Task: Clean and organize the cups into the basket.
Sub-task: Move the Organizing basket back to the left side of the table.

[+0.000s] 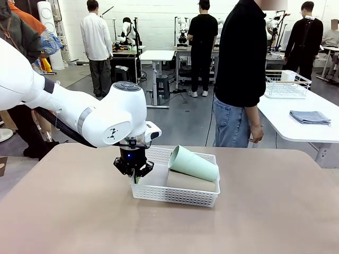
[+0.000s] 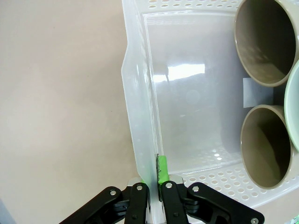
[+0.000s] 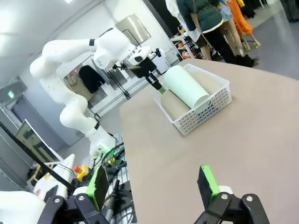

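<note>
Presently, operator, your inventory reads as follows

Item: basket [image 1: 175, 194], white plastic, lattice sides, standing on the tan worktop [image 1: 254, 222] a little left of its middle in the front view. From the right wrist camera you see the same basket [image 3: 205, 109] well off across the worktop.

Item: mint cup [image 1: 193, 163], lying on its side in the basket, mouth toward the left wall, resting tilted on top of the tan ones. Its green rim [image 2: 293, 107] just enters the left wrist view at the right edge.

Item: tan cups [image 1: 192, 182], lying on their sides beneath the mint one. The left wrist camera shows you two open tan mouths, upper [image 2: 266, 42] and lower [image 2: 266, 147], side by side, facing the bare part of the basket floor.

Item: left gripper [image 1: 135, 172], reaching down at the basket's left end. Your jaws there are pinched tight on the basket's thin side wall [image 2: 140, 121], one finger outside it and the other inside, a green pad [image 2: 162, 169] pressed to the inner face.

Item: right gripper [image 3: 154, 186], held above the worktop, apart from the basket. Its jaws stand fully spread with nothing between the green pads.

Item: person in a black top and jeans [image 1: 241, 79], standing at the far edge of the worktop
</note>
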### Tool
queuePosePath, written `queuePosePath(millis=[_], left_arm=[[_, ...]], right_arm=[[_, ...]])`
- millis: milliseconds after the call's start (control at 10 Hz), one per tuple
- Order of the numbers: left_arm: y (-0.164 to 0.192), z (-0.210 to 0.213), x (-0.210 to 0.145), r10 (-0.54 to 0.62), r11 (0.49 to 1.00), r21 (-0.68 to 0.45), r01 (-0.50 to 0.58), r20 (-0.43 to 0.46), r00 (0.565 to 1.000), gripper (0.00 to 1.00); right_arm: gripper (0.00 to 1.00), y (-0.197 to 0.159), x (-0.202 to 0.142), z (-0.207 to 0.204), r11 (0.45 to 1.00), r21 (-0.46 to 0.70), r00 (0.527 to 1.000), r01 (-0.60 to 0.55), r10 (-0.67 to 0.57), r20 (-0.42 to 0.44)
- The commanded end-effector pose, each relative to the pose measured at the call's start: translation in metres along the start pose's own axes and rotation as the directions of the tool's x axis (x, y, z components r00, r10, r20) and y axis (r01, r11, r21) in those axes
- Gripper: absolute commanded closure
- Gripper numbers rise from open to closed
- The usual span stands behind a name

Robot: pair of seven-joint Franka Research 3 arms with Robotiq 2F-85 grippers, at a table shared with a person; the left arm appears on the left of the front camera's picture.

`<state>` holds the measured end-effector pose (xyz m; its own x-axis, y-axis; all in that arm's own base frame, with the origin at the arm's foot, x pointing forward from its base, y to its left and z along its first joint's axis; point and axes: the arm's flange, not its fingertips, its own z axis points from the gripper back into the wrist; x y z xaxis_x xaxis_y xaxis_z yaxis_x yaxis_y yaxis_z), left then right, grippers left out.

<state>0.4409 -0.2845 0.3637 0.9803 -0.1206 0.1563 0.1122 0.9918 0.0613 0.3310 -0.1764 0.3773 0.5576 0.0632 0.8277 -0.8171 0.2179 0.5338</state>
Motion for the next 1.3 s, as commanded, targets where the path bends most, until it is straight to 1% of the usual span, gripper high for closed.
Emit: queuePosePath(millis=[0, 100, 200, 300, 400, 500, 900, 1100, 1200], left_arm=[[-0.002, 0.001, 0.0, -0.008, 1.0, 0.013, 0.007, 0.011, 1.0, 1.0], [-0.002, 0.001, 0.0, -0.008, 1.0, 0.013, 0.007, 0.011, 1.0, 1.0], [-0.002, 0.001, 0.0, -0.008, 1.0, 0.013, 0.007, 0.011, 1.0, 1.0], [-0.002, 0.001, 0.0, -0.008, 1.0, 0.013, 0.007, 0.011, 1.0, 1.0], [-0.002, 0.001, 0.0, -0.008, 1.0, 0.013, 0.007, 0.011, 1.0, 1.0], [-0.002, 0.001, 0.0, -0.008, 1.0, 0.013, 0.007, 0.011, 1.0, 1.0], [-0.002, 0.001, 0.0, -0.008, 1.0, 0.013, 0.007, 0.011, 1.0, 1.0], [-0.002, 0.001, 0.0, -0.008, 1.0, 0.013, 0.007, 0.011, 1.0, 1.0], [-0.002, 0.001, 0.0, -0.008, 1.0, 0.013, 0.007, 0.011, 1.0, 1.0]], right_arm=[[0.0, -0.003, -0.001, -0.001, 0.999, -0.011, 0.999, -0.053, 0.053, -0.01], [0.0, 0.0, 0.0, 0.0, 1.0, 0.0, 1.0, 0.0, 0.0, 0.0], [0.0, -0.007, -0.001, 0.013, 0.986, 0.054, 0.983, 0.157, -0.162, 0.089], [0.0, -0.011, -0.007, 0.027, 0.969, 0.068, 0.964, 0.238, -0.244, 0.106], [0.0, -0.015, -0.013, 0.041, 0.956, 0.049, 0.949, 0.289, -0.293, 0.117], [0.0, -0.018, -0.019, 0.056, 0.94, 0.048, 0.928, 0.338, -0.342, 0.15], [0.0, -0.014, -0.043, 0.111, 0.922, 0.011, 0.896, 0.387, -0.379, 0.231], [0.0, -0.009, -0.055, 0.134, 0.925, 0.019, 0.885, 0.38, -0.37, 0.284], [0.0, -0.01, -0.059, 0.14, 0.926, 0.03, 0.882, 0.376, -0.368, 0.294]])
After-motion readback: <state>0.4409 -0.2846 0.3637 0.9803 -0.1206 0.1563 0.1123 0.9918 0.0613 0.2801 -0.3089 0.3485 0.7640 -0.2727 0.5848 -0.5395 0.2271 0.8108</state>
